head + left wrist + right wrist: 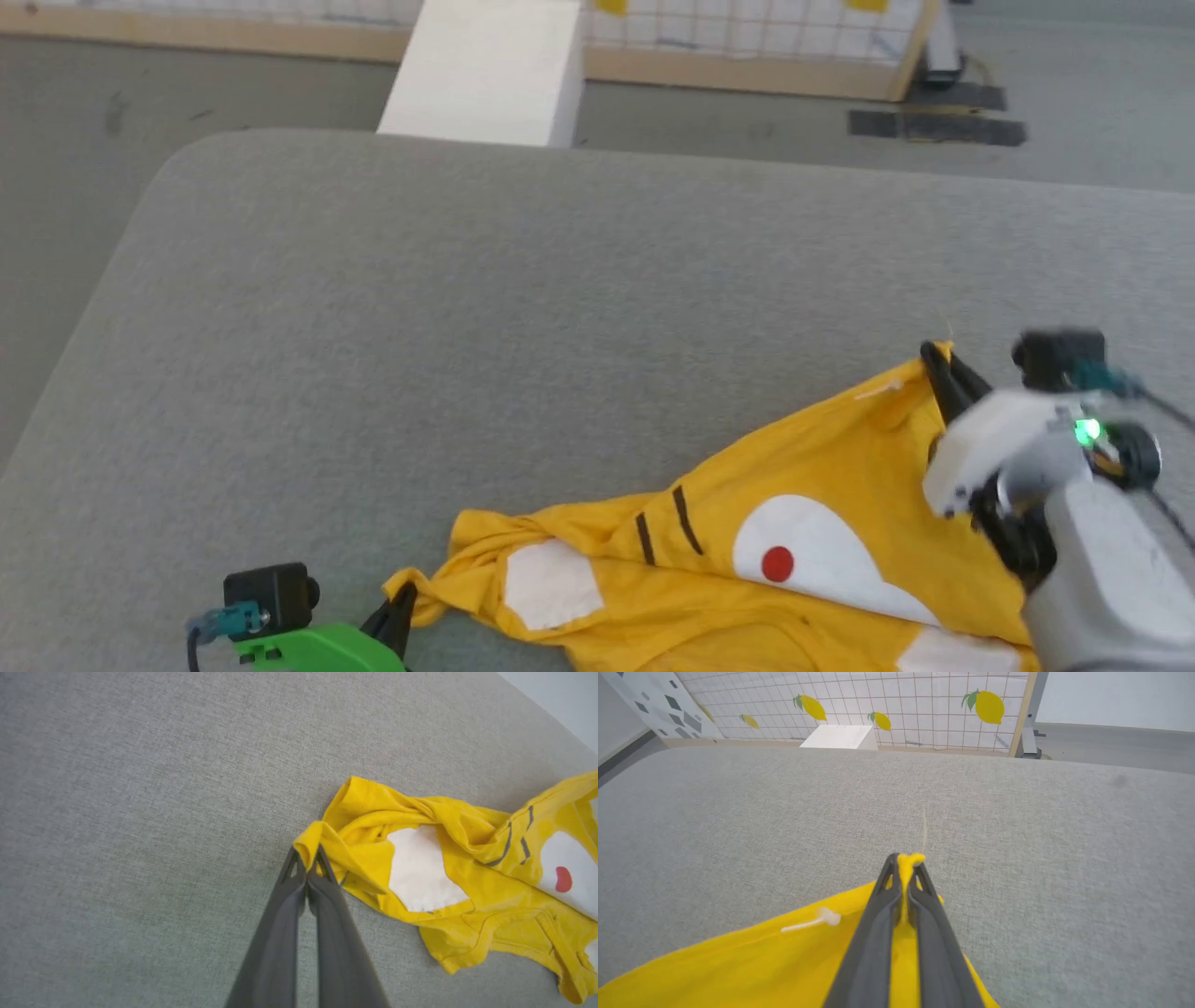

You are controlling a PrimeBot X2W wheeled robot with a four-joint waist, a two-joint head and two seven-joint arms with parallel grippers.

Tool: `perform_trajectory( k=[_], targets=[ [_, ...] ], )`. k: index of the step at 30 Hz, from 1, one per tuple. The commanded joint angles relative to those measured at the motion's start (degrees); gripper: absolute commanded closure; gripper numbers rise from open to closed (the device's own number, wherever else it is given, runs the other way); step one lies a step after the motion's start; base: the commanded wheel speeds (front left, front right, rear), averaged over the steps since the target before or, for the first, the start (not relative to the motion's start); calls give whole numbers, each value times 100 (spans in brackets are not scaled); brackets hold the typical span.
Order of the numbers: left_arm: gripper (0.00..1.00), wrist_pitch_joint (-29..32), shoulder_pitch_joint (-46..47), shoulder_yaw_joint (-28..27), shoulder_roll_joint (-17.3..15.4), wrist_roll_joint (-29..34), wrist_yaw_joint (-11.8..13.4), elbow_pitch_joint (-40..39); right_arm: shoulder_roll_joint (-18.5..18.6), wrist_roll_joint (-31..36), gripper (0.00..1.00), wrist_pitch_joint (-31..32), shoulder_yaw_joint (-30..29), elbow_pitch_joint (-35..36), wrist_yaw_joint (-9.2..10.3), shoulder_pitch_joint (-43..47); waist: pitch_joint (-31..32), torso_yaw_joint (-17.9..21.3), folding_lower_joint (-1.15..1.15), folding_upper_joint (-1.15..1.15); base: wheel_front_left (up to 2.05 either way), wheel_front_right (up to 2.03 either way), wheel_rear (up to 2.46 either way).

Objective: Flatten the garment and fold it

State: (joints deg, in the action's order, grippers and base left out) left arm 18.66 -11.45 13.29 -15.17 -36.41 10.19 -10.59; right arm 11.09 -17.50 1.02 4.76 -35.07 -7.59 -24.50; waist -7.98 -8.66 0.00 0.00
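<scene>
Two grippers, both pinching the yellow shirt [840, 448]: the left gripper [403, 597] has its fingers pressed together on a bunched corner at the shirt's left end. The right gripper [934, 359] is clamped on a corner at the far right, with a nub of yellow cloth poking past its tips in the right wrist view. The shirt lies crumpled, print side up, on the near part of the grey fabric surface [560, 327], running from one grip to the other, with white patches, black whisker lines and a red dot showing.
</scene>
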Motion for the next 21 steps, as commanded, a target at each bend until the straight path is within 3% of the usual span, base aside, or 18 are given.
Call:
perform_trajectory(
  k=[1, 7, 13, 21],
  targets=[
    [100, 19, -92, -30, -56, -19, 33, -42, -63, -37, 100, -223, -141, 216, 10, 343, 340, 418, 0, 0, 0, 0, 0],
    [100, 32, -170, -83, -123, -6, 98, -152, -442, 53, 100, -640, -793, 1357, 10, 1738, 454, 794, 0, 0, 0, 0, 0],
    [100, 44, -223, -101, -172, 6, 135, -181, -725, 175, 100, -402, -1244, 2453, 10, 2845, 538, 1080, 0, 0, 0, 0, 0],
    [100, -280, 267, -229, -270, 106, -37, -247, -740, 459, 100, 249, -1411, 3519, 10, 3081, 526, 1216, 0, 0, 0, 0, 0]
  ],
)
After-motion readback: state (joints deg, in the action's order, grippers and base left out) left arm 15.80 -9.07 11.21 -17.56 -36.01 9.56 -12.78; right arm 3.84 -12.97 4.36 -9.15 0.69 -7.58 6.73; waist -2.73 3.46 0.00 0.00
